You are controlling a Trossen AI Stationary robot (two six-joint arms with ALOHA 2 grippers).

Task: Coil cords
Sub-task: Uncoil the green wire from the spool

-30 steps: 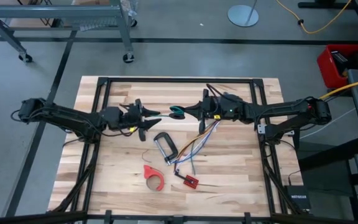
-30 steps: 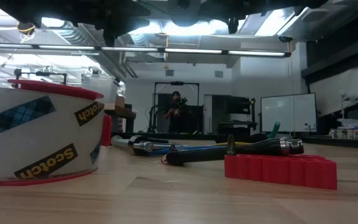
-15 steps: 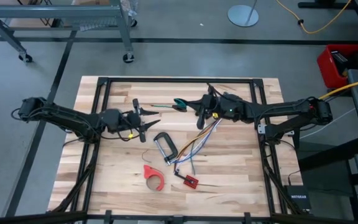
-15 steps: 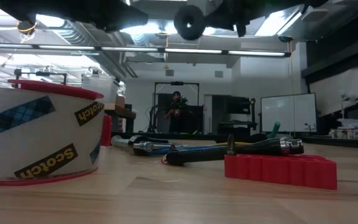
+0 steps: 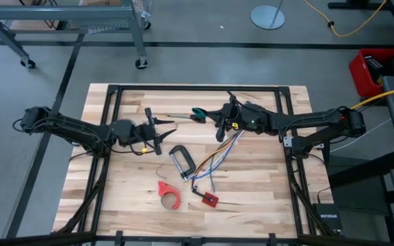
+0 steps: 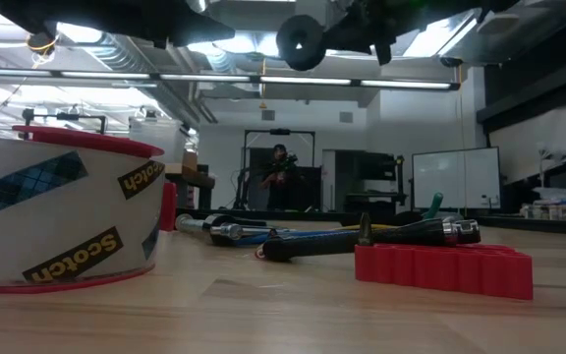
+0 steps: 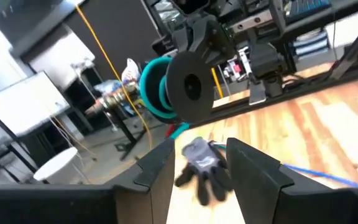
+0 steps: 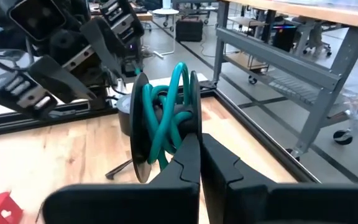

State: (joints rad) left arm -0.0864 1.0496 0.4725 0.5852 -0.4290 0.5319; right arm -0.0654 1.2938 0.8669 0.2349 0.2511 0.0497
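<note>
The cord point(image 8: 163, 118) is teal-green and wound between the two black discs of a small spool point(image 5: 197, 114). My right gripper point(image 5: 209, 117) is shut on the spool and holds it above the table's far middle. The spool also shows at the top of the low view point(image 6: 301, 40). A thin tail point(image 5: 176, 115) runs from the spool toward my left gripper point(image 5: 159, 128). My left gripper is open and empty just left of the spool, with the spool's disc point(image 7: 188, 87) ahead of its fingers. My right gripper pinches the spool at the rim of one black disc point(image 8: 194, 138) between its two fingers. The fingers come level from the table's right side. The spool is lifted clear of the table and stands on edge, its flat faces toward the table's front and back.
A multicoloured wire bundle point(image 5: 217, 154) ends in a small red board point(image 5: 209, 199) below the right gripper. A metal C-clamp point(image 5: 181, 161) and a red tape dispenser point(image 5: 169, 194) lie nearer the front. The tape roll point(image 6: 57, 211) fills the low view's left.
My right gripper has carried the spool a little toward the table's far edge, and the spool has come into the top of the low view. My left gripper has stayed about where it was, left of the spool.
</note>
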